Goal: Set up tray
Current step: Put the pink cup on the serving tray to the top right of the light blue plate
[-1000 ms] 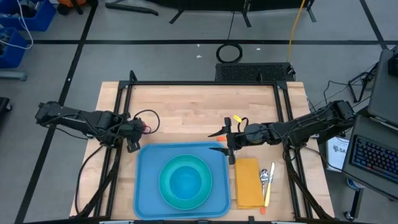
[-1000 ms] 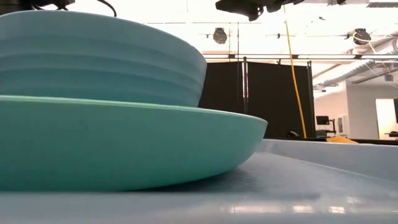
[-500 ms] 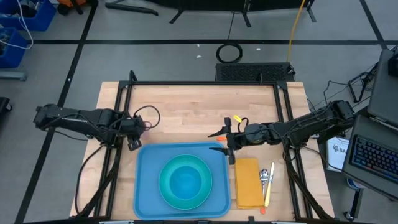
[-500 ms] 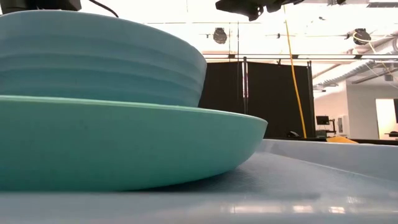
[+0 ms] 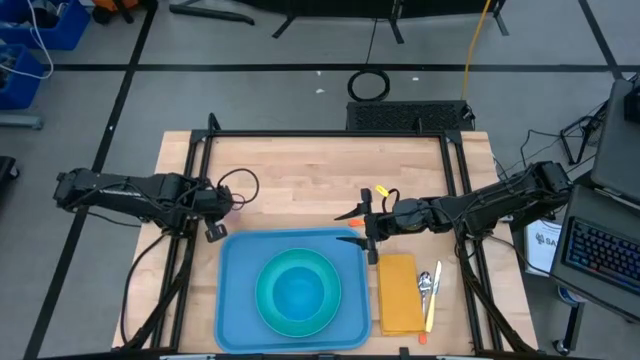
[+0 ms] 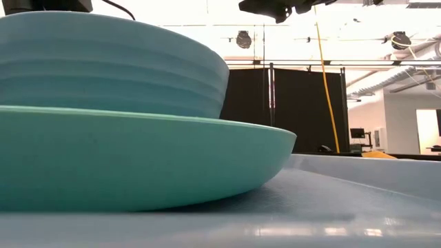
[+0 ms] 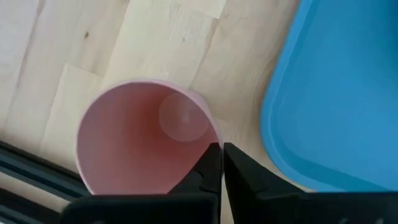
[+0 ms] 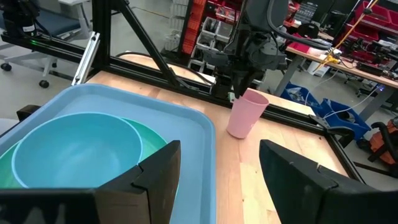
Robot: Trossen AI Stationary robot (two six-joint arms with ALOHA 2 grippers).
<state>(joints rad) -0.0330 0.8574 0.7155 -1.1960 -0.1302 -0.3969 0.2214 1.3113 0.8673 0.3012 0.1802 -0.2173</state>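
The blue tray (image 5: 232, 300) lies at the table's near middle, with a teal plate (image 5: 262, 312) on it and a light blue bowl (image 5: 297, 290) in the plate. A pink cup (image 8: 245, 112) stands on the wood just off the tray's far left corner. My left gripper (image 7: 222, 158) is shut on it from above and hides it in the high view. My right gripper (image 5: 362, 228) hovers open and level over the tray's far right corner, with nothing between its fingers. My left gripper pinches the pink cup's rim (image 7: 214, 134) on the side toward the tray, one finger inside the cup and one outside. The fingers come steeply from above. The cup stands upright below them, and its base (image 8: 236, 132) appears to rest on the table.
Right of the tray lies a yellow-orange napkin (image 5: 398, 292), with a spoon (image 5: 425, 283) and a yellow-handled utensil (image 5: 433, 305) beside it. Black frame rails (image 5: 190, 200) run along the table's left, right and far sides. The far half of the table is bare wood (image 5: 320, 175).
My left gripper has barely moved above the tray's far left corner, and its fingers have drawn together. My right arm, the tray, the plate and the bowl have stayed where they were.
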